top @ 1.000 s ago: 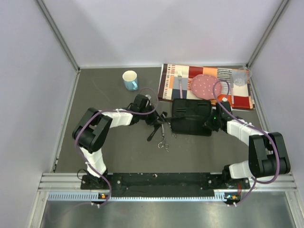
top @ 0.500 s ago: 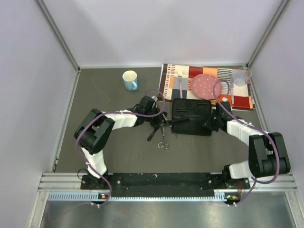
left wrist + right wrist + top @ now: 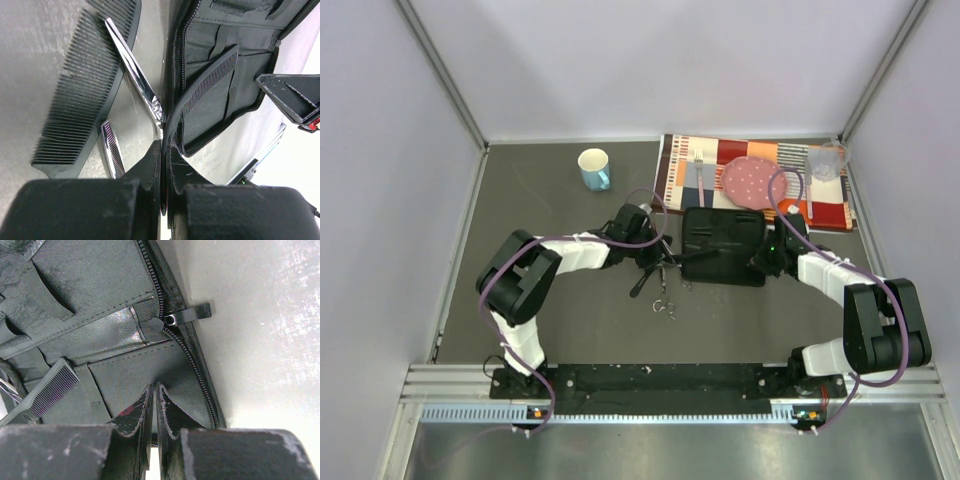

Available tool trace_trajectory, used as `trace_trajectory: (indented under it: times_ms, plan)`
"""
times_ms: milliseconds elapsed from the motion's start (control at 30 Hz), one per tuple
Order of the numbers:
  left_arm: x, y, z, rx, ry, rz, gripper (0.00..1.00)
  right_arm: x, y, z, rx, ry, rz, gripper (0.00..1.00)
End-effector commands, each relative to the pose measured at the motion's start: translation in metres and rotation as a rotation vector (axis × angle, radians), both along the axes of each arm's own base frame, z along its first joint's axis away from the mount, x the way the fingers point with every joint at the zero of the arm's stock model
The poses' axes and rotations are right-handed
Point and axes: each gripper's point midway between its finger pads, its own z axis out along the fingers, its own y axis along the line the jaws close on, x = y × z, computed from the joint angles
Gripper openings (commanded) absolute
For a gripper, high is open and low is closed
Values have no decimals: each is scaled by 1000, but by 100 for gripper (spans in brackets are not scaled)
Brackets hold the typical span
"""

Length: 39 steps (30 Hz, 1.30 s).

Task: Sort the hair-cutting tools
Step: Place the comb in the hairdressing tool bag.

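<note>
left gripper (image 3: 163,152) nearer case (image 3: 732,238), flat comb (image 3: 202,90) clamped

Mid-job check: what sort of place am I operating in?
Likely a lab test cell, not a home or salon: plain pale walls with aluminium framing enclose a grey tabletop, and staged props, a light blue ceramic mug and a striped placemat holding a pink dotted plate, sit at the back.

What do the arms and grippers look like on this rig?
Left arm and right arm alternate white links with chunky black joint housings; a purple cable loops loosely along each. Green light near the right wrist. Left gripper and right gripper: matte black fingers tapering to thin wedges; reddish smear on a right finger.
</note>
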Motion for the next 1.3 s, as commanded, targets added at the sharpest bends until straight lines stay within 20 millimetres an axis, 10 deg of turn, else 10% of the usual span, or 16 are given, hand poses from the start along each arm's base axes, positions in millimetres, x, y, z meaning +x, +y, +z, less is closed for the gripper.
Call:
trace_trajectory:
  times_ms: [0, 1267]
  plan:
    - [-36, 14, -26, 93, 95, -32, 0, -25, -6, -25, -46, 95, 11, 6]
    - [-74, 12, -31, 20, 204, -32, 0, -24, -6, -25, -53, 94, 18, 7]
